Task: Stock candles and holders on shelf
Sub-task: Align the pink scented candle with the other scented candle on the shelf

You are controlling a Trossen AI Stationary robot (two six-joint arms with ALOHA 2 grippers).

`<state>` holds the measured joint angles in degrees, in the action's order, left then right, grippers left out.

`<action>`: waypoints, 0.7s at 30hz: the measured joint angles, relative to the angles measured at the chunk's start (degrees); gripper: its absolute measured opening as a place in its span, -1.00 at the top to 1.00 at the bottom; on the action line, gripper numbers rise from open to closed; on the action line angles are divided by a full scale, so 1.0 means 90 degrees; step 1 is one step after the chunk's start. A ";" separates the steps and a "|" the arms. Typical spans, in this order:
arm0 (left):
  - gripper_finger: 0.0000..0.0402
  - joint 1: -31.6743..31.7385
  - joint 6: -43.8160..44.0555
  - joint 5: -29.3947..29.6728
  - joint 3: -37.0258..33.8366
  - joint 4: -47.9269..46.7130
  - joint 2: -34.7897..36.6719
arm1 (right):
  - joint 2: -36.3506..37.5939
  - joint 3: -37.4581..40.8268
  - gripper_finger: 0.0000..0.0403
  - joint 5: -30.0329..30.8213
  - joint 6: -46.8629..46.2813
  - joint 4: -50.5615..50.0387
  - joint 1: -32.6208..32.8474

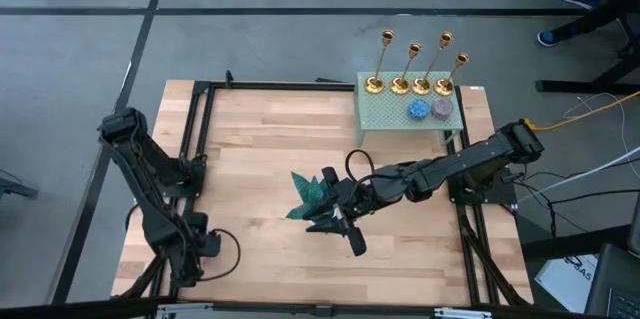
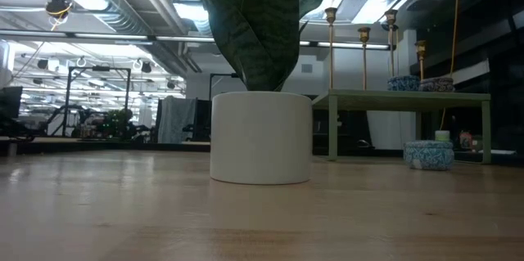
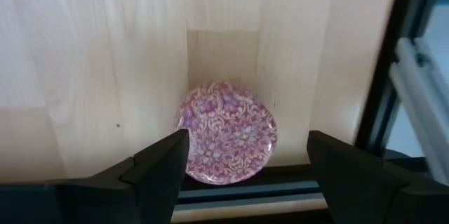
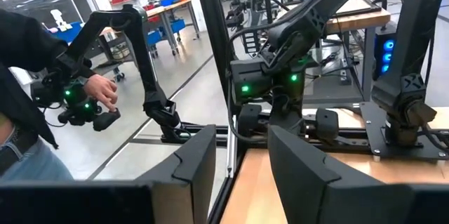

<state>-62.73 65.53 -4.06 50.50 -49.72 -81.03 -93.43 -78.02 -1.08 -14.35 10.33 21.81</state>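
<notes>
The left claw (image 3: 242,171) stands wide over a pink candle (image 3: 229,131), a round floral-patterned puck flat on the tabletop (image 1: 250,159) at its near left edge. The right claw (image 4: 242,157), narrow and empty, hovers mid-tabletop.

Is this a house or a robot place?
Probably a robot lab. Other robot arms stand on benches behind, a person handles a control rig, and bare pipes and strip lights run across the ceiling.

Even overhead light keeps the worktop (image 1: 250,159) bright with soft shadows. Ceiling lamps (image 2: 176,7) glare at table height, and the plant (image 2: 254,24) looms dark.
</notes>
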 joint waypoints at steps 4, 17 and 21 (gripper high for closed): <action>-0.44 -0.0025 0.0318 -0.0060 0.0000 -0.0023 -0.0056 | 0.0000 0.0000 0.33 0.0000 0.0000 0.0001 -0.0011; -0.44 -0.0076 0.0474 -0.0029 0.0000 -0.0095 -0.0056 | 0.0000 0.0000 0.33 0.0000 0.0136 0.0005 -0.0164; -0.44 -0.0166 0.0472 0.0151 0.0000 -0.0118 -0.0056 | 0.0000 0.0000 0.33 0.0000 0.0138 0.0005 -0.0198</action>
<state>-64.22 69.78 -2.70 50.50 -50.78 -81.54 -93.43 -78.02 -1.08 -13.10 10.37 20.03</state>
